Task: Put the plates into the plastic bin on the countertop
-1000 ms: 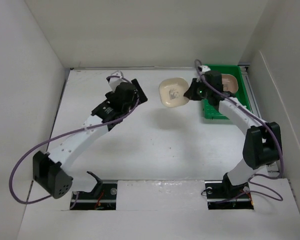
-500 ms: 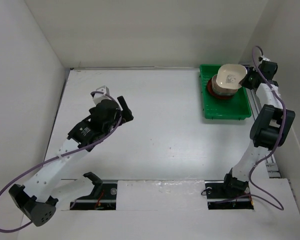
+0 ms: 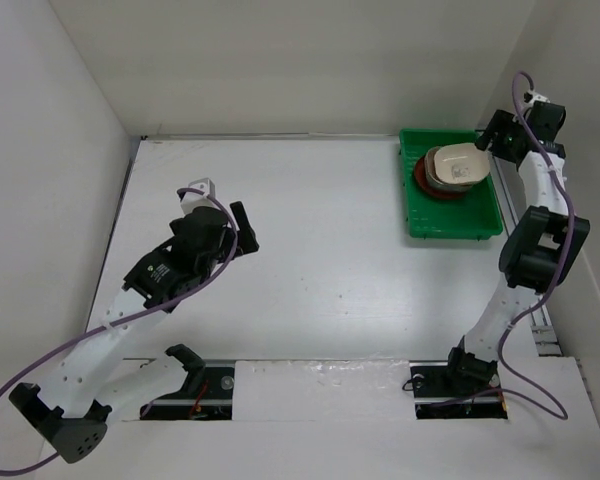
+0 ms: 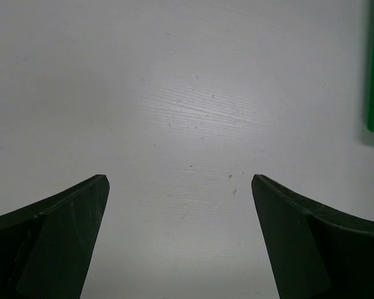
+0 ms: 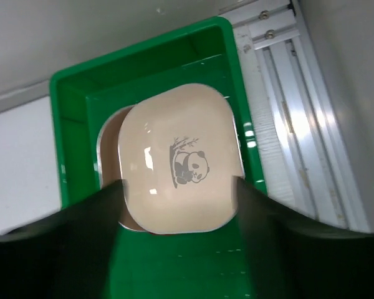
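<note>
Cream plate point(image 5: 174, 134) sits atop the stacked plates point(image 5: 108, 149) in the green bin point(image 5: 68, 124); right jaws hang wide above it, left jaws wide over the desk point(image 4: 187, 93).

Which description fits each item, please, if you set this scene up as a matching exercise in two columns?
Items:
1. cream plate
2. red-brown plate
3. left gripper
4. plastic bin

Descriptions:
A. open, over bare countertop
B. top of the stack, with a panda picture
C. only its rim shows, low in the stack
D. green, in the far right corner, holding the stack

Pairs: 1-B, 2-C, 3-A, 4-D
</note>
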`<state>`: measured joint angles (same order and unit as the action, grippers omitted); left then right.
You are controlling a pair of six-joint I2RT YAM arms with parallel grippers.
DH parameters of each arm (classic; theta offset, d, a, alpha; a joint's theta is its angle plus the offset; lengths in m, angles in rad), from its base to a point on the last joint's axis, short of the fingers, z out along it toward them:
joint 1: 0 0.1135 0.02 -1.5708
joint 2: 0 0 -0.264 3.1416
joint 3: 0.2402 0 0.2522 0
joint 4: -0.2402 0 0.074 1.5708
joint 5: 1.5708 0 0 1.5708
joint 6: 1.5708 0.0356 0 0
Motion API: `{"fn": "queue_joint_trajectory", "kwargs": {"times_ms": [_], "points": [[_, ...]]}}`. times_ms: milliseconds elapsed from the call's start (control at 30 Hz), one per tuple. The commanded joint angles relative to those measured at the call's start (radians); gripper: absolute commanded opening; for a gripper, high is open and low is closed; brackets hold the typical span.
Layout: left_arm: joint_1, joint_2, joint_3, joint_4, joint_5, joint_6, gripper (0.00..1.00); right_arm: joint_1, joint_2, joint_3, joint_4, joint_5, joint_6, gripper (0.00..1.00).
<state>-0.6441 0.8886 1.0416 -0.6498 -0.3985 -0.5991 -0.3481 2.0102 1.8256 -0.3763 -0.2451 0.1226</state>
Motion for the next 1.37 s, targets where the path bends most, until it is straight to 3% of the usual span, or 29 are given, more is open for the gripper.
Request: {"fn": "queue_joint_trajectory", "kwargs": {"times_ms": [0,33,67,267,400,567,700,733,900,1000,1333], "points": [[0.000,-0.004,-0.009,0.007,-0.022,0.021,1.00,0.035,-0.030,0.052,-0.009,-0.016,0.003,0.72],[0.000,-0.004,-0.009,0.007,-0.032,0.021,1.00,0.053,-0.047,0.034,0.006,-0.004,0.003,0.97],[0.000,-0.004,-0.009,0.007,-0.033,0.021,1.00,0.054,-0.063,0.005,0.025,-0.003,0.003,1.00],[0.000,-0.004,0.000,0.007,-0.065,0.002,1.00,0.141,-0.162,-0.060,0.016,0.024,0.022,1.00],[0.000,-0.013,0.021,-0.004,-0.112,-0.016,1.00,0.236,-0.264,-0.228,0.051,0.033,0.045,1.00],[0.009,-0.002,0.077,-0.022,-0.198,-0.016,1.00,0.348,-0.534,-0.457,0.082,0.111,0.071,1.00],[0.046,0.009,0.150,-0.046,-0.243,0.007,1.00,0.495,-0.779,-0.523,-0.057,0.286,0.003,1.00],[0.046,0.009,0.161,-0.047,-0.262,0.007,1.00,0.577,-0.827,-0.523,-0.147,0.396,0.003,1.00],[0.046,-0.078,0.207,-0.134,-0.361,-0.021,1.00,0.823,-1.127,-0.496,-0.378,0.595,0.031,1.00],[0.046,-0.164,0.218,-0.183,-0.382,-0.060,1.00,0.899,-1.235,-0.496,-0.476,0.572,0.040,1.00],[0.046,-0.457,0.182,-0.157,-0.277,-0.084,1.00,0.911,-1.475,-0.457,-0.661,0.517,0.049,1.00]]}}
